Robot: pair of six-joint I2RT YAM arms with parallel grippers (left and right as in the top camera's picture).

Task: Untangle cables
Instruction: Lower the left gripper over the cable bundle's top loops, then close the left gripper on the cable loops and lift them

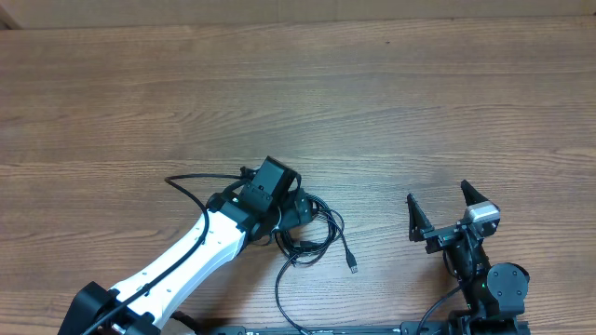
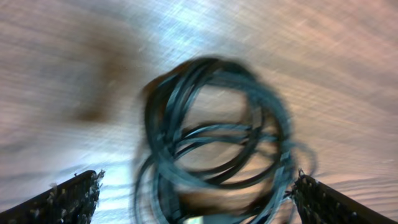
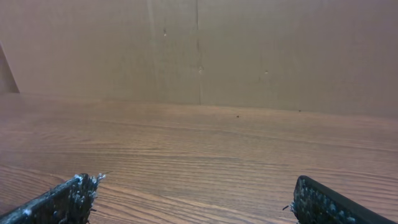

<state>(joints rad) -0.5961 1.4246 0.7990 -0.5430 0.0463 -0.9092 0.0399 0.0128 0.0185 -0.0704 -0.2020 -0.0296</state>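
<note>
The left arm point(image 1: 186, 261) reaches diagonally from the near edge to mid-bench point(image 1: 372, 93). Its left claw point(image 2: 198, 186) is spread wide directly over the tangled cables point(image 2: 158, 118). Blur hides whether they touch. The right claw point(image 1: 443, 209), also wide, sits well apart, holding nothing.

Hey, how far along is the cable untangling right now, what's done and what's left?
Nothing looks done: the black cable bundle is one tangled coil, with only a USB plug trailing free. In hand: the left gripper hangs open over the coil, not closed on it. The right gripper sits open, apart from the cables. Left: grasping and separating every strand.
</note>
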